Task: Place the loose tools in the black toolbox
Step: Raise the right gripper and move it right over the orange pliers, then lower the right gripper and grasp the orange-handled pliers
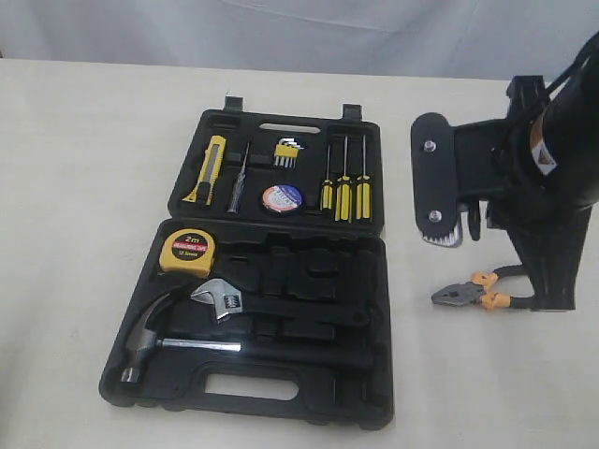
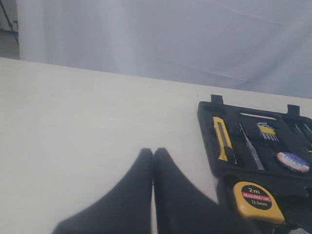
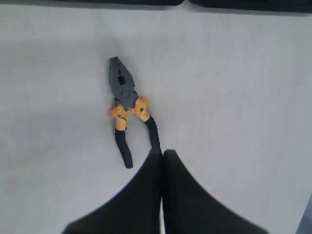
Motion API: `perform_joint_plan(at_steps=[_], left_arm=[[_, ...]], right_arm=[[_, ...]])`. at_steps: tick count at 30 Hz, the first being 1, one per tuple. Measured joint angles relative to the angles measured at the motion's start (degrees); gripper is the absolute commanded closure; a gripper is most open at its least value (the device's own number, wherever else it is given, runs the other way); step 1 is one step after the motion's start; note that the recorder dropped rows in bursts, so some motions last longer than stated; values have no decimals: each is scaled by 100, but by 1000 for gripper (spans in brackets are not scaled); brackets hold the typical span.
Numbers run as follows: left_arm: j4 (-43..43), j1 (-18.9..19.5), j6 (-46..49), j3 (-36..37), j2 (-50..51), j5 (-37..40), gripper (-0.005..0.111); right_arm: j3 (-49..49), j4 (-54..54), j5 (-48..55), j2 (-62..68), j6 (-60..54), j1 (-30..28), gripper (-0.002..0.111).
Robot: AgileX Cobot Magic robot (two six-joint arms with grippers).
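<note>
The last step is in hand, by my reading: the knife point(image 1: 210, 168), the tape roll point(image 1: 281, 198) and the tape measure point(image 1: 190, 253) already sit in their slots in the open toolbox point(image 1: 360, 388) at the middle of the counter. Only the pliers point(image 1: 468, 296) lie outside it, flat on the bare counter between the toolbox and the right edge, nose toward the toolbox. The right gripper point(image 3: 162, 153) hangs over them with its fingers pressed together. In the wrist view the tips line up with the end of one handle, the other handle just beside them, and I cannot tell whether they touch. The next move probably calls for spreading those fingers, coming down astride the handles or the joint, then closing. The left gripper point(image 2: 153, 152), fingers also pressed together, is over bare counter toward the left edge, well apart from the pliers
</note>
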Motion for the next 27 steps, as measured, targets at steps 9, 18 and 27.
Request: perform_joint_plan(at_steps=[9, 18, 27], left_arm=[[0, 0, 0, 0, 0, 0, 107], [0, 0, 0, 0, 0, 0, 107], [0, 0, 0, 0, 0, 0, 107]], right_arm=[[542, 855, -1486, 142, -1331, -1179, 109], [542, 1498, -1283, 748, -2897, -1808, 83], [542, 1594, -1403, 1350, -3031, -1589, 44]])
